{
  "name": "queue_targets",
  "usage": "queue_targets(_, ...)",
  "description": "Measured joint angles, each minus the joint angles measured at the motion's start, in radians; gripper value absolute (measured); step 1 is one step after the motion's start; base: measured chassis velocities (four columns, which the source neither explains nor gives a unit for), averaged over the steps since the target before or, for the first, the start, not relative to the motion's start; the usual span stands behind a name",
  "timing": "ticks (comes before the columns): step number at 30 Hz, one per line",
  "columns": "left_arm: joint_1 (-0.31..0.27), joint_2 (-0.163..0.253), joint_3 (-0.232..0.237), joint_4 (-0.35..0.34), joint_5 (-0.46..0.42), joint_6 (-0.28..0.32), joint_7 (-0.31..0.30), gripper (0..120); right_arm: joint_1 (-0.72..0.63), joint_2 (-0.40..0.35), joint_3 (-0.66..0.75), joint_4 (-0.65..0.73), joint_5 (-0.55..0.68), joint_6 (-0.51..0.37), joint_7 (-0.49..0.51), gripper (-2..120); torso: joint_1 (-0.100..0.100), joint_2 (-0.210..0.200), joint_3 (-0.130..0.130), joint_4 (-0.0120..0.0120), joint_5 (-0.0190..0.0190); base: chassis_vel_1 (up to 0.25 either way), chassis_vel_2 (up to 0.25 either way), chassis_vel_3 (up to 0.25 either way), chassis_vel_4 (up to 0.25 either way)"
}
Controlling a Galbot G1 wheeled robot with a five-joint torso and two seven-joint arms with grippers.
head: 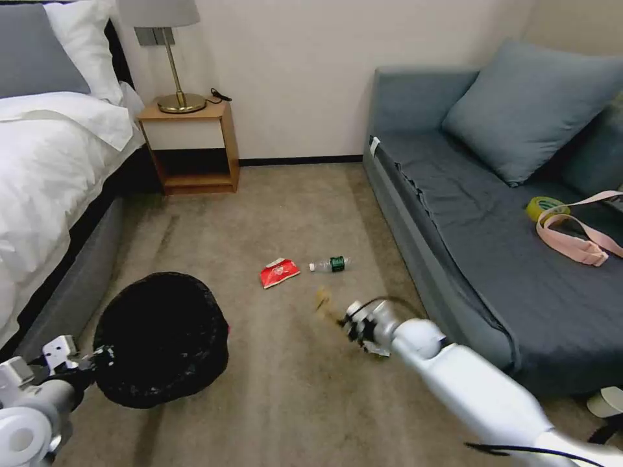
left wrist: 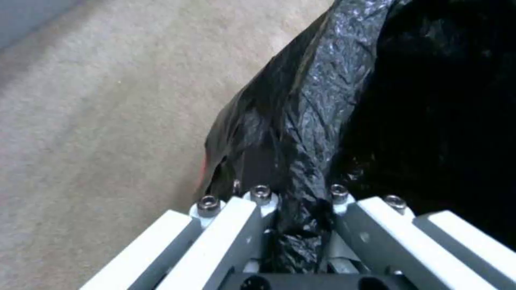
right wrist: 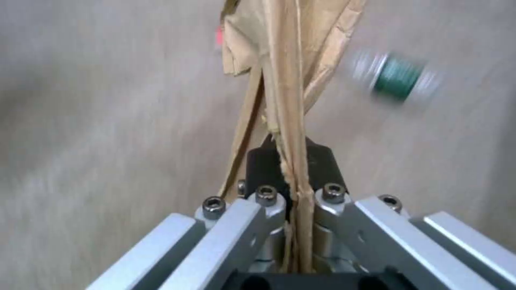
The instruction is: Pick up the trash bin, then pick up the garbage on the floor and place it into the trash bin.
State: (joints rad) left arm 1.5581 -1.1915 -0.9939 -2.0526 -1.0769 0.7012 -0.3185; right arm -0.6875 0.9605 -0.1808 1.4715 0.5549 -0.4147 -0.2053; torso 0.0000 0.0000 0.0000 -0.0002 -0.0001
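Right tool (head: pixel 342 316) of mine is clamped on the crumpled brown paper (head: pixel 322 303), which hangs clear of the carpet ahead of me; in the right wrist view the paper (right wrist: pixel 285 80) runs as a long, creased strip straight out from between the closed jaws, thin and stiff-looking, with torn, folded edges. Left tool (head: pixel 91 358) is pinched on the left rim of the trash bin (head: pixel 162 337), gripping the crinkly black bag (left wrist: pixel 301 133) folded over that rim, glossy and wrinkled.

What matters now is that the bin's round, dark mouth lies to the left of the paper and a little nearer to me, well apart from it, so I judge the paper must travel leftward across bare carpet to get above the opening.

On the floor beyond the paper, the red-and-white snack packet (head: pixel 280 272) lies flat and the small clear bottle (head: pixel 330 264) lies on its side just beside it, long axis running left to right, green label (right wrist: pixel 399 76) around its middle. Both sit nearer my right arm than my left.
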Motion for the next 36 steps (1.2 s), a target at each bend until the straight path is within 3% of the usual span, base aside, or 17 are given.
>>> queue_targets(10, -0.053, 0.020, 0.106, 0.059, 0.051, -0.006, 0.021, 2, 0.019, -0.066, 0.023, 0.336, 0.164, -0.040, 0.080, 0, 0.000, 0.000, 0.000, 0.0001, 0.0000, 0.000, 0.000, 0.000, 0.000)
queue_targets(20, -0.069, 0.008, 0.171, 0.082, 0.078, -0.007, 0.036, 2, 0.130, -0.074, -0.189, 0.573, 0.280, -0.053, 0.135, 0, 0.000, 0.000, 0.000, 0.0003, 0.0000, 0.000, 0.000, 0.000, 0.000)
queue_targets(28, -0.056, -0.007, 0.203, 0.067, 0.104, -0.008, 0.047, 2, 0.219, -0.012, -0.363, 0.566, 0.282, -0.060, 0.142, 0, 0.000, 0.000, 0.000, 0.0002, 0.0000, 0.000, 0.000, 0.000, 0.000)
queue_targets(36, -0.039, -0.020, 0.216, 0.037, 0.104, -0.008, 0.052, 2, 0.248, 0.092, -0.506, 0.443, 0.233, -0.070, 0.152, 0, 0.000, 0.000, 0.000, 0.0003, -0.0001, 0.000, 0.000, 0.000, 0.000)
